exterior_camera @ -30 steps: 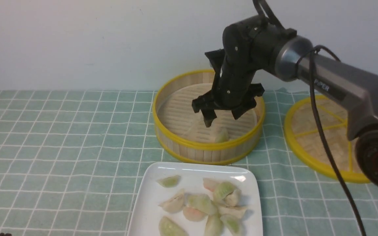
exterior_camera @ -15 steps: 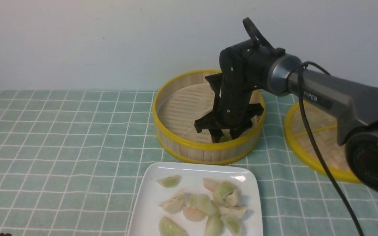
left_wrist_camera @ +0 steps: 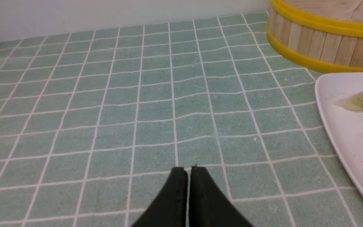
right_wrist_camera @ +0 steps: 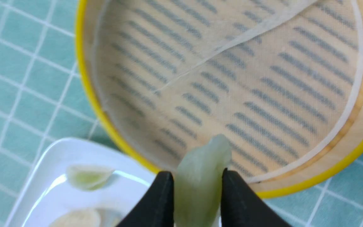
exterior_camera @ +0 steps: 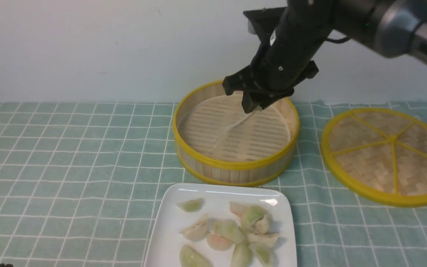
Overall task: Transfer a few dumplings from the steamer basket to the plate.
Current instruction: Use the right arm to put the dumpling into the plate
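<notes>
Hanging above the round bamboo steamer basket with yellow rims [exterior_camera: 235,165], clear of its rim, the black right gripper [exterior_camera: 255,105] pinches a pale green, translucent crescent dumpling [right_wrist_camera: 200,176]. The wrist camera shows it plainly: two black fingertips [right_wrist_camera: 164,189] squeeze the dumpling from either side, and its pointed end pokes out beyond them. From the front the catch is mostly hidden behind the fingers, with only a pale sliver at the tips.

Down in the basket, a thin whitish liner sheet [exterior_camera: 232,129] lies over the slatted floor, with a raised crease running diagonally across it.

Just in front of the basket, on the robot's side, sits the glossy white rectangular plate with rounded corners [exterior_camera: 169,230]. On it a cluster of dumplings [exterior_camera: 235,231] crowds the right half, green and whitish with a pinkish one among them, all touching or overlapping. One green dumpling [exterior_camera: 190,204] lies apart near the far left corner.

Off to the right of the basket, a flat woven disc with a yellow rim and yellow spokes [exterior_camera: 387,152] lies on the green cloth with white grid lines [exterior_camera: 69,155], separate from the basket.

Over on the left, the black left gripper [left_wrist_camera: 187,171] has its fingers pressed together with only a hairline slit between them and nothing in its grasp. It is low over the cloth, to the left of the plate.
</notes>
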`<action>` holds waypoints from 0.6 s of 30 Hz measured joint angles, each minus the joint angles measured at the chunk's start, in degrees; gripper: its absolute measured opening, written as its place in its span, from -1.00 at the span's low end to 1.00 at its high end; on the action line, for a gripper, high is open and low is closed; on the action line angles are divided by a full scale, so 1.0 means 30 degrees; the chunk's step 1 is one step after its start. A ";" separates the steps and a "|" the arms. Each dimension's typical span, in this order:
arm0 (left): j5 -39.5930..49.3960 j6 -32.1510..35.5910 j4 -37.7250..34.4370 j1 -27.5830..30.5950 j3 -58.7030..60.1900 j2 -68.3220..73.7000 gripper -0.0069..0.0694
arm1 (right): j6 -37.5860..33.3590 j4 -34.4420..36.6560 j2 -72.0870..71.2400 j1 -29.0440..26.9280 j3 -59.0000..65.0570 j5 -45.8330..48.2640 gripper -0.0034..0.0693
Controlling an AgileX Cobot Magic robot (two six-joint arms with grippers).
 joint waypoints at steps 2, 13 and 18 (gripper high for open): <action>0.0000 0.0000 0.0000 0.0000 0.0000 0.0000 -0.83 | -0.0734 0.0602 -0.0767 0.0386 0.1517 0.0034 -0.43; 0.0000 0.0000 0.0000 0.0000 0.0000 0.0000 -0.83 | -0.1900 0.1493 0.2400 0.1789 0.5026 -0.1420 -0.42; 0.0000 0.0000 0.0000 0.0000 0.0000 0.0000 -0.83 | -0.1915 0.2618 0.3159 0.1812 0.4470 -0.2526 0.01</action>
